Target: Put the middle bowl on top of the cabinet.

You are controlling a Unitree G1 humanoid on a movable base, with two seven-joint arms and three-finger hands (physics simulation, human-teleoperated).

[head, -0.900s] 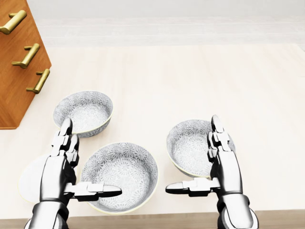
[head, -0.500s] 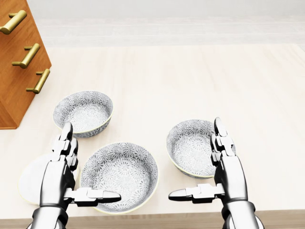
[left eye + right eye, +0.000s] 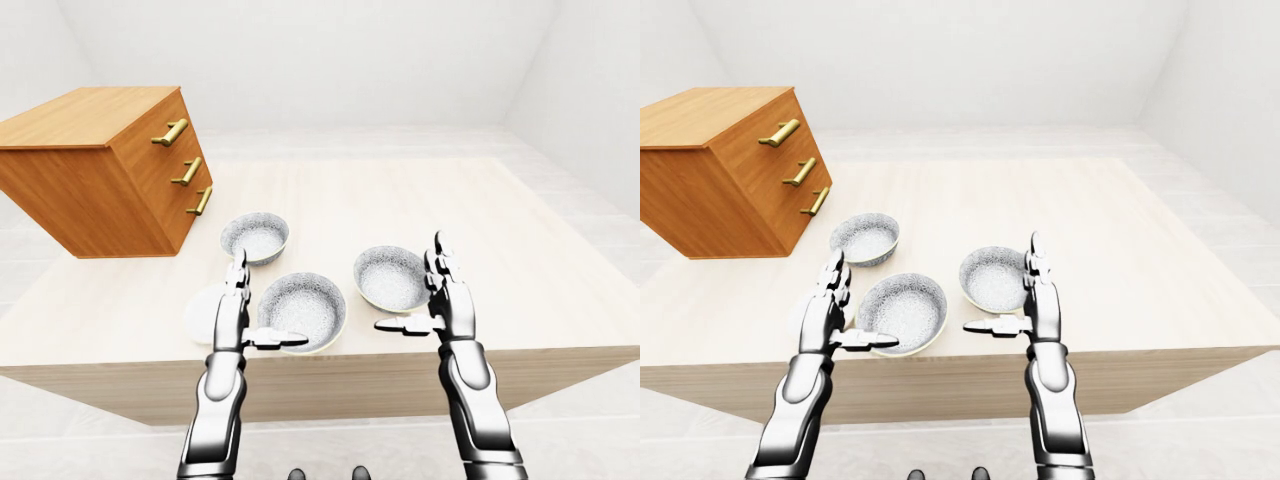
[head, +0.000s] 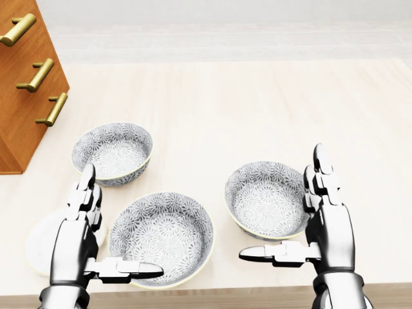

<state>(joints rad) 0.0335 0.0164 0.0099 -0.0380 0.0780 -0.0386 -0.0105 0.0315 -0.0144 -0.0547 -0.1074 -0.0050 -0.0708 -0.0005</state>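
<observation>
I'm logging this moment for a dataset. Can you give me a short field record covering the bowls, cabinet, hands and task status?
middle bowl: empty, on the table, between both hands, untouched
left bowl: nearest the cabinet
right bowl: beside the right hand
cabinet: left of the views, three brass handles
left hand: open, above a white plate
right hand: open, holding nothing
task status: bowl not yet lifted

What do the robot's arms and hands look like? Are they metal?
They render as shiny silver, metal-like, with darker seams at the joints. The left hand and right hand each have three blocky, segmented fingers with rounded tips. The forearms are smooth, rounded shells. No cables, markings or sleeves show.
</observation>
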